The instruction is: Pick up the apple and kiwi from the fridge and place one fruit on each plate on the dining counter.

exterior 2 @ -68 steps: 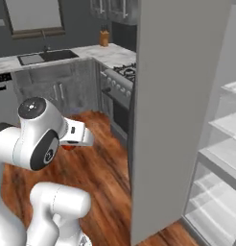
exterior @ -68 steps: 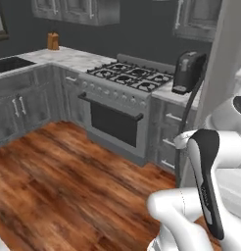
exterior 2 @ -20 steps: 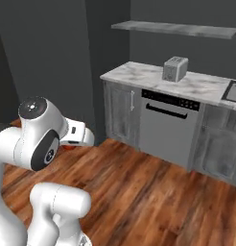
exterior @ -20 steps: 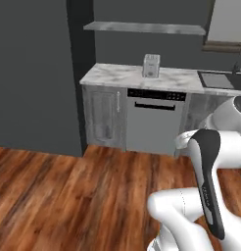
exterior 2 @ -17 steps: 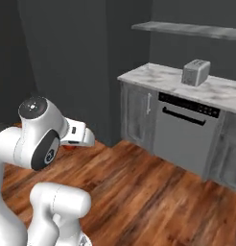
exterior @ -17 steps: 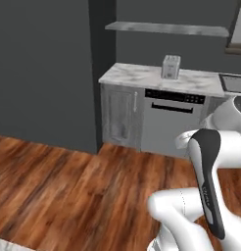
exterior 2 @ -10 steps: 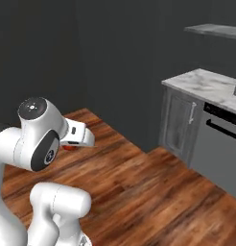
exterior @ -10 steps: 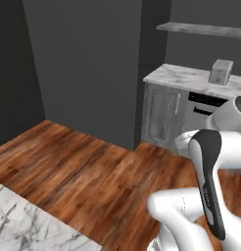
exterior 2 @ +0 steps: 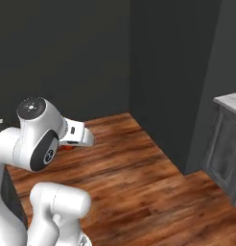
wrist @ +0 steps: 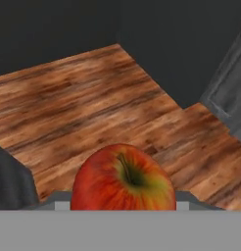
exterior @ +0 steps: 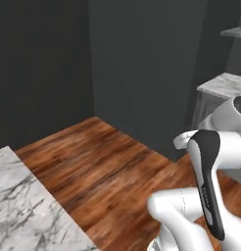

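Observation:
The apple [wrist: 123,176], red and glossy with a yellow-green patch round its stem, sits close up in the hand view. My gripper [wrist: 122,200] is shut on the apple, its fingers mostly hidden behind the fruit. In the right base view a sliver of the apple [exterior 2: 66,147] peeks out under the white hand, which is held close to the arm's body. A corner of the dining counter [exterior: 24,211], white marble with grey veins, lies at the lower left of the left base view. The kiwi, the fridge and the plates are out of view.
Dark walls meet in a corner ahead, above a brown wooden floor [exterior 2: 139,168]. A grey cabinet with a marble top [exterior: 224,87] stands at the right edge, also seen as the cabinet [exterior 2: 229,144] in the right base view. A shelf [exterior: 235,32] hangs above it.
The base has turned, so the whole scene slid right: the cabinets and dishwasher have mostly left, the dark walls came in, and the marble counter corner grew. Arm and apple kept their pose.

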Controlling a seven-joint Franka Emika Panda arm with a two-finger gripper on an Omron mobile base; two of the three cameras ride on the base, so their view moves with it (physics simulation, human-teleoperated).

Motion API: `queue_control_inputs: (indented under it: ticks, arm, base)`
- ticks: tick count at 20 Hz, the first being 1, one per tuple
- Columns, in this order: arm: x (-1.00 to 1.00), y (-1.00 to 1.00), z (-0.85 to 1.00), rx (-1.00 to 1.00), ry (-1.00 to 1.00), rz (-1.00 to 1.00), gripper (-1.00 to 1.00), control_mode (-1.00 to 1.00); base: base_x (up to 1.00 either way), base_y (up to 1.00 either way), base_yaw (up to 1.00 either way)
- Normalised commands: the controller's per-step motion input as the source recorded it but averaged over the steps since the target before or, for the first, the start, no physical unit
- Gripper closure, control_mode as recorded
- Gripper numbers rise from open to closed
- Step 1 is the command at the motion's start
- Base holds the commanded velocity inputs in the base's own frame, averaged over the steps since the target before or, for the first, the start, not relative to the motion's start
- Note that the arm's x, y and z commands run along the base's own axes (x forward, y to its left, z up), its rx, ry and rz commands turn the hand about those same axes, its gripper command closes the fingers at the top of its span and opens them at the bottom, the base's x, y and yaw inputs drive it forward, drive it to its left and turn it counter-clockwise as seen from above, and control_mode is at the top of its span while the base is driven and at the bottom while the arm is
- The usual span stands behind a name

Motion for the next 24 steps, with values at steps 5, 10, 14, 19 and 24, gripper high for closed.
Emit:
queue_control_inputs:
  ticks: [5,10,14,19,24]
  arm:
    - [0.0,0.0,0.0,0.0,0.0,0.0,1.0,1.0]
    - [0.0,0.0,0.0,0.0,0.0,0.0,1.0,1.0]
    - [0.0,0.0,0.0,0.0,0.0,0.0,1.0,1.0]
    - [0.0,0.0,0.0,0.0,0.0,0.0,1.0,1.0]
    - [0.0,0.0,0.0,0.0,0.0,0.0,1.0,1.0]
  base:
    - [0.71,-0.05,0.46]
    - [0.78,-0.08,0.45]
    - [0.88,-0.1,0.4]
    - [0.94,-0.17,0.39]
    - [0.77,-0.34,0.41]
